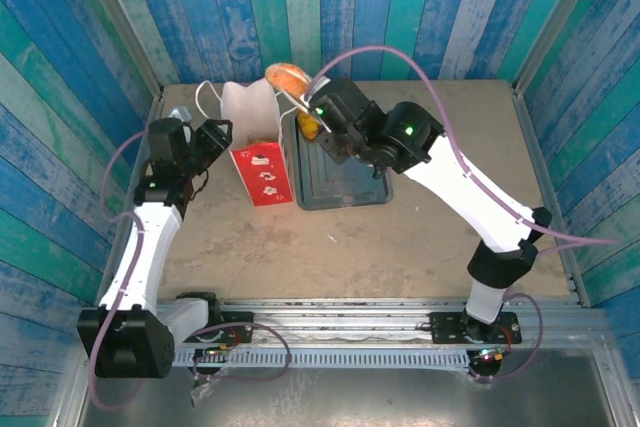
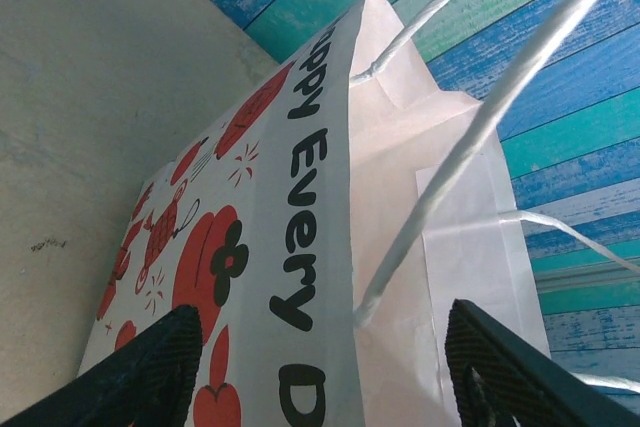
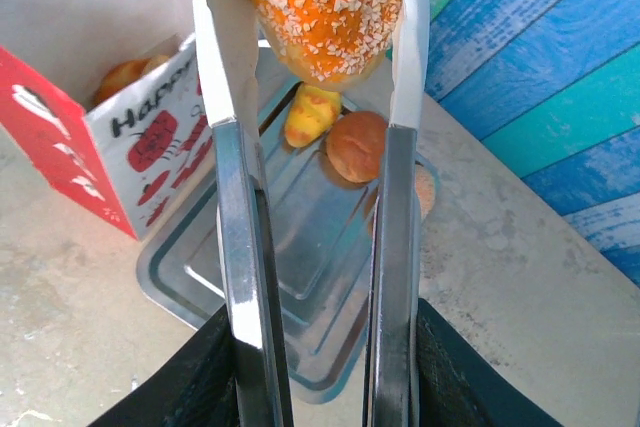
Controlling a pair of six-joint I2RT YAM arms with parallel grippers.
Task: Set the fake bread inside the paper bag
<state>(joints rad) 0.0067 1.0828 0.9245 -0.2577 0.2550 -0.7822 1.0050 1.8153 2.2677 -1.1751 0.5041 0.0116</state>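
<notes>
The paper bag [image 1: 258, 152] stands upright left of the tray, white with a red printed band. My right gripper [image 3: 315, 347] is shut on metal tongs [image 3: 240, 227], and the tongs clamp an orange seeded roll [image 3: 322, 2] of fake bread. In the top view that roll [image 1: 286, 77] hangs over the bag's far right rim. One pastry [image 3: 125, 75] lies inside the bag. A yellow roll [image 3: 309, 113], a round bun [image 3: 357, 145] and a loaf slice [image 3: 427, 192] sit on the tray. My left gripper [image 2: 325, 332] is open, with the bag's side wall [image 2: 300, 247] between its fingers.
The grey metal tray [image 1: 345, 187] lies right of the bag, under my right arm, and its bare bottom [image 3: 290, 247] shows below the tongs. White cord handles [image 2: 470, 137] stick up from the bag. Blue and green plank walls close in the table.
</notes>
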